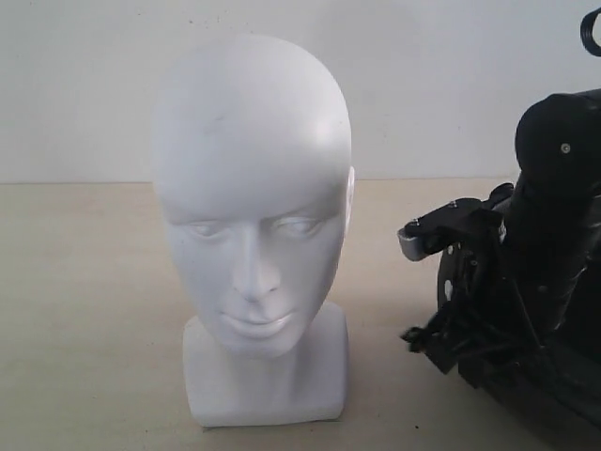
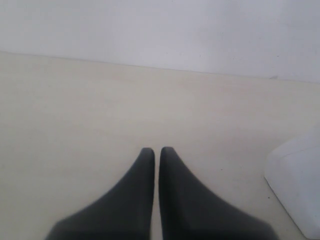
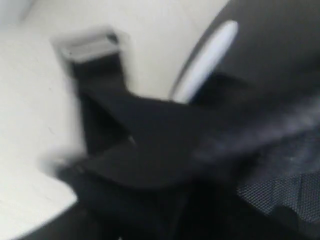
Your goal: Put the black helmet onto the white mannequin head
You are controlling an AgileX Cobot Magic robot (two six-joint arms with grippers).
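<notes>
**A:** Where do we have the left claw?

**B:** We see the left claw [image 2: 156, 150] low over the pale table [image 2: 75, 125]. Its two dark fingers [image 2: 135, 190] are drawn almost together, with only a thin slit between them and nothing in it.

**A:** And the white mannequin head from there?

**B:** The white mannequin head [image 1: 254, 235] stands upright on the table, facing the exterior camera, its crown bare. From the left claw we catch only a corner of its neck base [image 2: 297, 185]. It is near, off to one side of the fingertips, and not touching them.

**A:** And the black helmet?

**B:** The black helmet [image 1: 549, 282] sits right against the right claw [image 3: 140, 150]. Its dark shell [image 3: 270, 45] and mesh lining [image 3: 280, 190] fill that wrist view. A silvery buckle [image 1: 410, 242] pokes out from it toward the head, with bare table between the two.

**A:** Is the right claw gripping it?

**B:** We cannot tell. That view is blurred, and black on black hides the fingers there.
</notes>
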